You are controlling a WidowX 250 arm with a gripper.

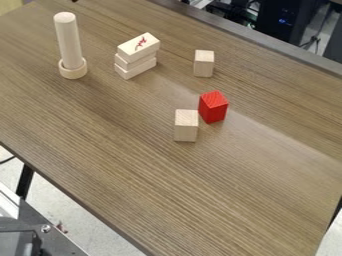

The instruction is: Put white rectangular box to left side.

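Note:
Only a tiny dark bit of what looks like my gripper (74,1) shows at the top edge, above and beyond the pale cylinder. Three whitish rectangular blocks are stacked at upper centre-left; the top block (139,46) lies flat with a red mark on it. One pale wooden block (186,126) stands upright near the centre, just left of and in front of a red block (213,107). Another pale upright block (204,63) stands farther back. Which of these is the white box I cannot tell.
A pale cylinder (69,42) stands upright in a round ring base (73,69) at the upper left of the wooden table (167,200). The table's front-left edge runs diagonally down. Dark computer equipment (287,22) is behind the far edge.

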